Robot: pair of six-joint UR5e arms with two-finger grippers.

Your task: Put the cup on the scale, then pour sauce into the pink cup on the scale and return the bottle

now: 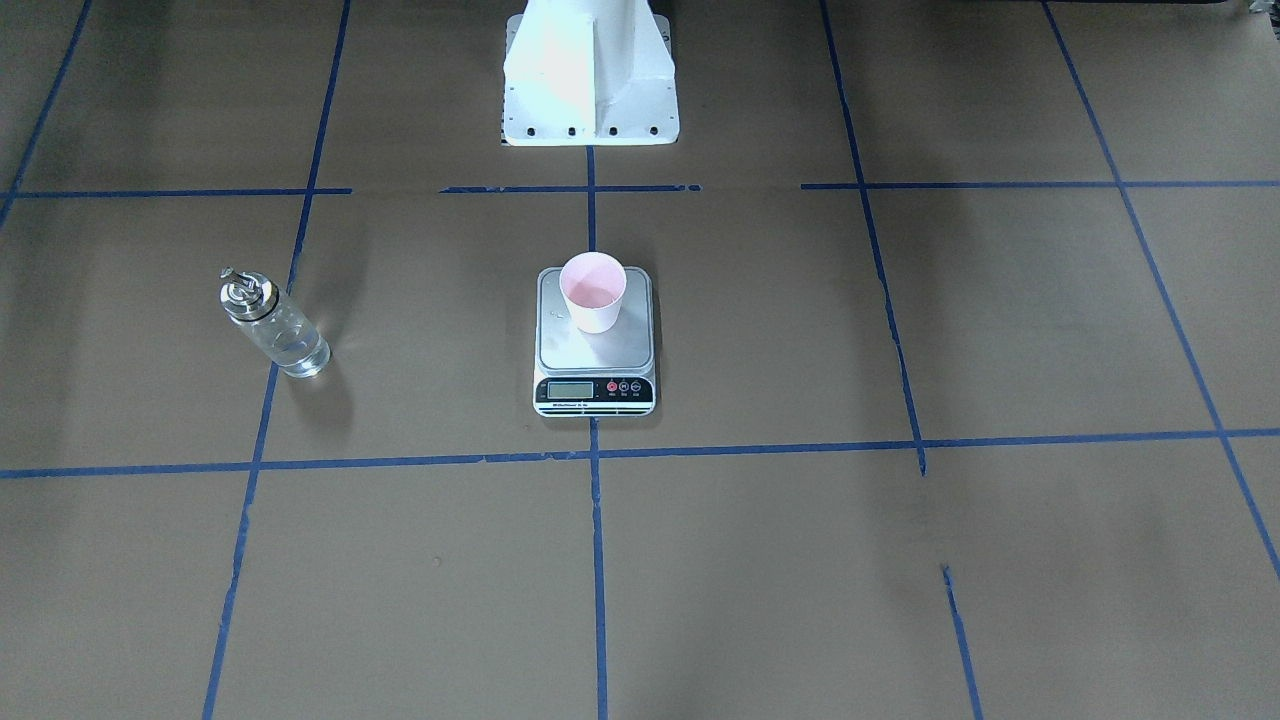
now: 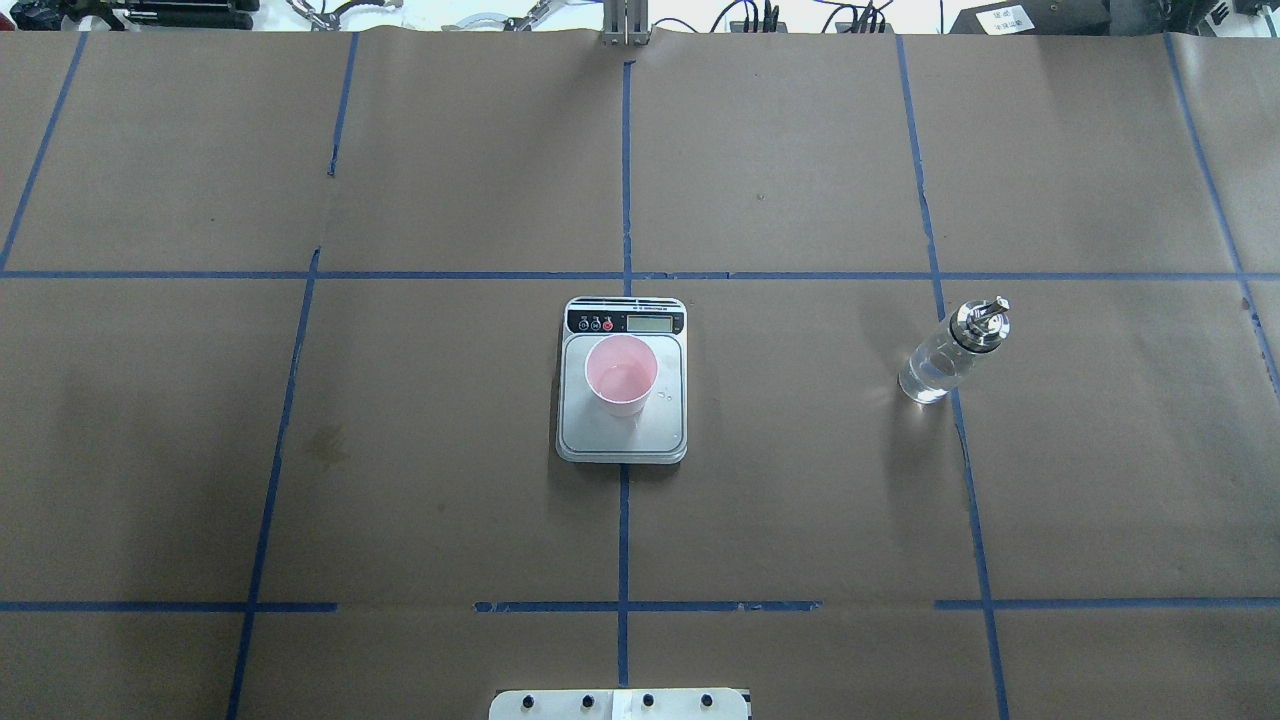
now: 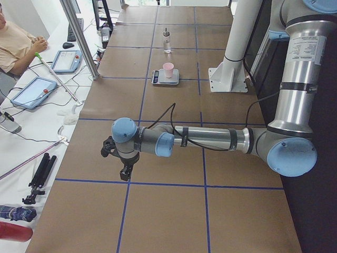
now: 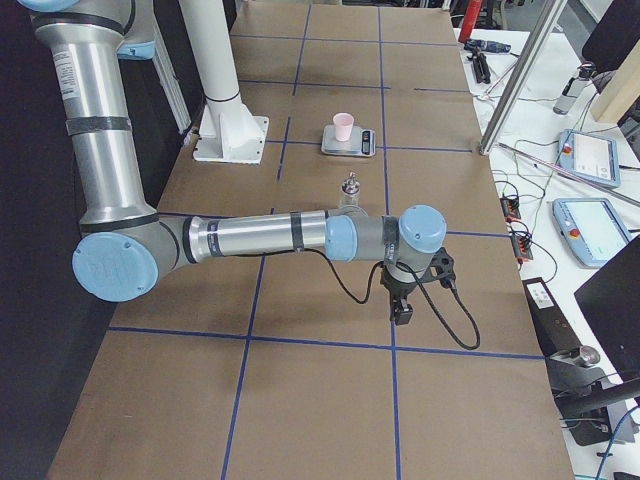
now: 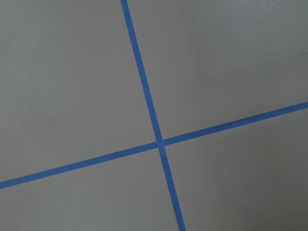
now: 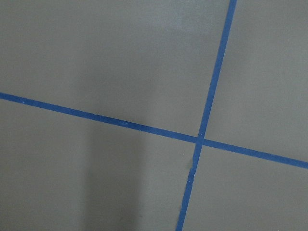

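The pink cup (image 2: 621, 375) stands upright on the scale (image 2: 622, 438) at the table's middle, with nothing to be seen in it; it also shows in the front view (image 1: 592, 292) on the scale (image 1: 595, 360). The glass bottle (image 2: 952, 353) with its silver cap stands upright on the table well to the left of the scale in the front view (image 1: 275, 325). My left gripper (image 3: 122, 167) shows only in the left side view and my right gripper (image 4: 402, 305) only in the right side view, both far from the scale, over bare table; I cannot tell whether they are open or shut.
Brown paper with blue tape lines covers the table (image 2: 400, 480). The robot's white base (image 1: 590, 80) stands behind the scale. Tablets, cables and tools lie on side tables (image 3: 37, 92) beyond the far edge, where a seated person (image 3: 16, 42) shows.
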